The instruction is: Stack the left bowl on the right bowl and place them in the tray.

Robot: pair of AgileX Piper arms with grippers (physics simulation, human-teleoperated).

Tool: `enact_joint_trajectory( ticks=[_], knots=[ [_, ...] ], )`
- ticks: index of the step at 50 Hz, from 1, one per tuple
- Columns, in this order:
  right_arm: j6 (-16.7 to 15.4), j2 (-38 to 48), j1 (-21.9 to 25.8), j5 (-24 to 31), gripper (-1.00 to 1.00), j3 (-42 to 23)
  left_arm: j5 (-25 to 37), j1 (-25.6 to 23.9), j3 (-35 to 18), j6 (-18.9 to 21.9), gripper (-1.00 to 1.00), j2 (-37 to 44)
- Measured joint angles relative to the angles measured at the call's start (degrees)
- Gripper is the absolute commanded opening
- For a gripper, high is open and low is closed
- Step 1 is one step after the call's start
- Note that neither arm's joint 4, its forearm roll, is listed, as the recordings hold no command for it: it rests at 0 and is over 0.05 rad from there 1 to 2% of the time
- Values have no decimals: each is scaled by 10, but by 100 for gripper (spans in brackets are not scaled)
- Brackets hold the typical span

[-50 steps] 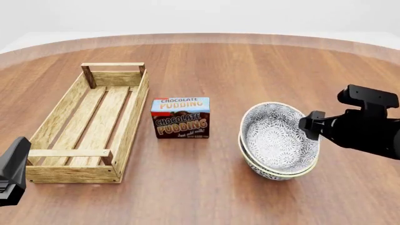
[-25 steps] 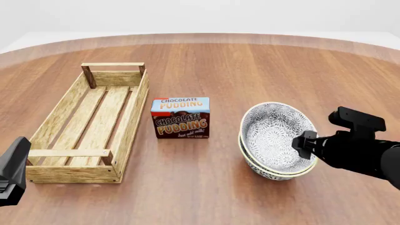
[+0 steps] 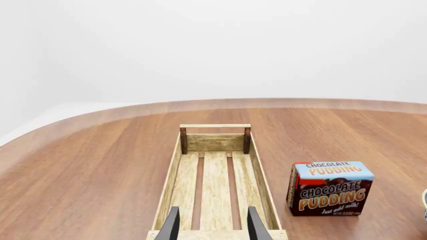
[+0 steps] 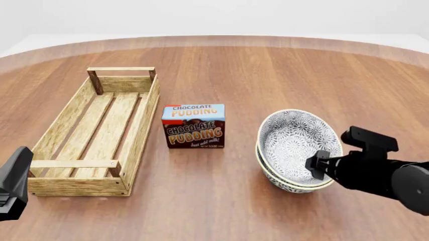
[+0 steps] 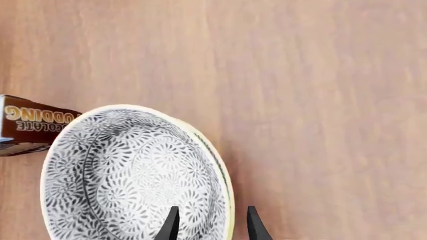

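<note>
- My work surface is a broad round table of reddish-brown wood, carrying everything in play.
- The tray, a long rectangular crate of light wooden slats with bar handles at both ends, sits on the table's left side with nothing in it.
- On the right side the two round grey-white flower-patterned bowls with cream rims are already nested: the left bowl rides tilted inside the right bowl, whose rim peeks out below.
- Between tray and bowls stands a small brown-and-blue chocolate pudding box, upright and just beside the tray's right wall, squarely on the direct path.
- The right gripper has its black fingers spread, one inside the stack and one outside, straddling the near-right rim; nothing is gripped yet.
- The left gripper idles at the tray's near end, fingers parted and holding nothing.
- I judge stacking done and the grasp of the pair to be the step in hand. To do it well I would sink the fingers deep enough to pinch both rims together, close firmly, lift straight up, then carry high over or around the pudding box.
- A shallow bite risks taking only the upper bowl, or letting the tilted stack slip.
</note>
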Motion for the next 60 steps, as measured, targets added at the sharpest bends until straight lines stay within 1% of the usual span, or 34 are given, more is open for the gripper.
enact_joint_trajectory(
  ticks=[2,3,10,17,30,39,49,55,60],
  knots=[
    [0,3,0,-3,100,1,0,0,0,0,100,0],
    [0,4,-1,-3,-100,1,0,0,0,0,100,0],
    [-5,3,-6,-4,-100,-6,0,0,0,0,100,0],
    [-14,-8,-13,14,-100,-15,0,0,0,0,100,0],
    [-39,-50,-39,70,-100,-37,0,0,0,0,100,0],
    [-48,-102,-39,119,-100,-62,0,0,0,0,100,0],
    [-54,-158,-35,187,-100,-116,0,0,0,0,100,0],
    [-56,-185,-29,230,-100,-169,0,0,0,0,100,0],
    [-60,-191,-19,261,-100,-224,0,0,0,0,100,0]
  ],
)
